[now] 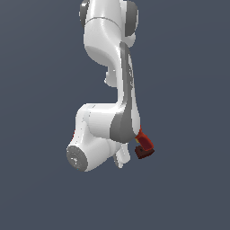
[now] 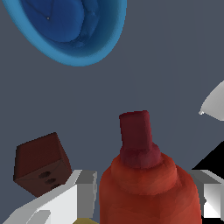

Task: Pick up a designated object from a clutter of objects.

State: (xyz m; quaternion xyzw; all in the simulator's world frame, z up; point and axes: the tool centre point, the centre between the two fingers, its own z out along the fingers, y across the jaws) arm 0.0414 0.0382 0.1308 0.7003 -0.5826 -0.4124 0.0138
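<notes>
The drill [image 2: 146, 183] sits directly between the claw's [image 2: 144, 194] two fingers [image 2: 85, 190], its dark nose pointing away from the wrist along the drill's long axis. The fingers stand apart and flank its body, contact unclear. Beside it lies the brown block [image 2: 40, 164]; the blue cup [image 2: 72, 28] is farther off.

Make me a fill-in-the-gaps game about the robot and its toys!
1. The cup is colored ____.
2. The drill sits between the tool's two ____.
3. In the wrist view, the small block with two holes is dark ____.

Missing words: blue; fingers; brown
</notes>
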